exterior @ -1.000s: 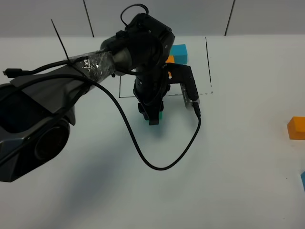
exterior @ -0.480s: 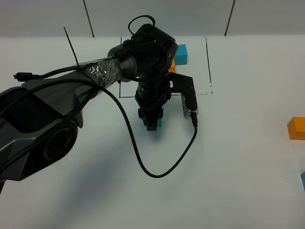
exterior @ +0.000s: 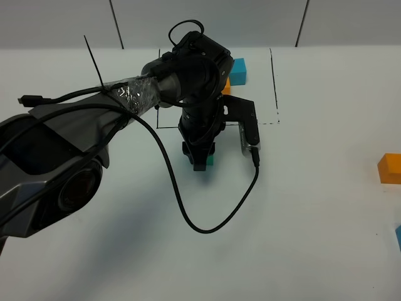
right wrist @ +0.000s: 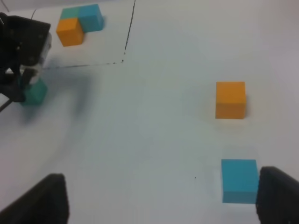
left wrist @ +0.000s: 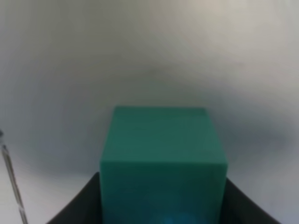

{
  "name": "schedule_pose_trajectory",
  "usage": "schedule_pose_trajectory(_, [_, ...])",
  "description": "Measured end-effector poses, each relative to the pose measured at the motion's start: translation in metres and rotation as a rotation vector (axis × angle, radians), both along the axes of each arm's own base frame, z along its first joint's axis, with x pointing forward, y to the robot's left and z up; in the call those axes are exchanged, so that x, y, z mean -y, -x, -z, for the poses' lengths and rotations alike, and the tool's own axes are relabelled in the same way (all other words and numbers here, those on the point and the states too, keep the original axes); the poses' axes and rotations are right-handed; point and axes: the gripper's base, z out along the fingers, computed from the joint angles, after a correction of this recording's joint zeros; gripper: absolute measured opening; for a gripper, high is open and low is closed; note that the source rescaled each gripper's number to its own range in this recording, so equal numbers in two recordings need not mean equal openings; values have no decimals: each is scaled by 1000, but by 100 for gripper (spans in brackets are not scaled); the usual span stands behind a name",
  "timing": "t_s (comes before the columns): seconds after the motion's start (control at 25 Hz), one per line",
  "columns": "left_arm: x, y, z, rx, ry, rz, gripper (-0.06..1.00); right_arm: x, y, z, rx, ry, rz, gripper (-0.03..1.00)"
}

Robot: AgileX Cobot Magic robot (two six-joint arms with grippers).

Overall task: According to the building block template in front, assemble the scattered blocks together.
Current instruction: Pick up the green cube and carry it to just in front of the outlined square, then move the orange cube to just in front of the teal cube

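My left gripper (exterior: 199, 158) is shut on the teal-green cube (exterior: 209, 160), low at the table just in front of the black frame line (exterior: 274, 81). In the left wrist view the cube (left wrist: 163, 154) fills the gap between the dark fingers (left wrist: 74, 210). The template (right wrist: 79, 22) lies inside the frame; the arm hides part of it from above, where only its blue cube (exterior: 237, 70) and orange cube (exterior: 225, 84) show. The loose orange cube (exterior: 390, 168) (right wrist: 230, 99) and loose blue cube (exterior: 398, 237) (right wrist: 239, 180) lie at the far right. My right gripper (right wrist: 161, 205) is open above them.
The left arm's black cable (exterior: 207, 226) loops over the table in front of the gripper. The white table (exterior: 301, 207) stretches between the teal-green cube and the two loose cubes. The right wrist view shows the left gripper (right wrist: 23, 46) beside the teal-green cube (right wrist: 33, 91).
The left arm moved slightly down over the first half second, keeping the teal-green cube at the gripper. Since then nothing has visibly moved.
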Motion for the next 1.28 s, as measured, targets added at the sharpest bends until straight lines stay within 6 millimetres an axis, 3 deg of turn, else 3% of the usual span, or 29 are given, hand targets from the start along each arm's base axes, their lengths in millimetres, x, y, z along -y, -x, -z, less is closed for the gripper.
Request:
schedule_pose_trajectory(0.56, [3, -3, -1, 35, 29, 5, 1, 0, 0, 0, 0, 0, 0, 64])
schedule_pose_trajectory(0.64, [3, -4, -1, 41, 33, 5, 6, 0, 0, 0, 0, 0, 0, 64])
schedule_pose_trajectory(0.72, [4, -5, 2, 50, 40, 7, 18, 0, 0, 0, 0, 0, 0, 64])
schedule_pose_trajectory(0.88, [6, -7, 5, 68, 54, 14, 57, 0, 0, 0, 0, 0, 0, 64])
schedule_pose_trajectory(1.04, [8, -9, -4, 106, 84, 20, 88, 0, 0, 0, 0, 0, 0, 64])
schedule_pose_trajectory(1.16, [8, -8, -23, 134, 106, 12, 98, 0, 0, 0, 0, 0, 0, 64])
schedule_pose_trajectory(1.28, [4, -6, -50, 158, 128, -39, 100, 0, 0, 0, 0, 0, 0, 64])
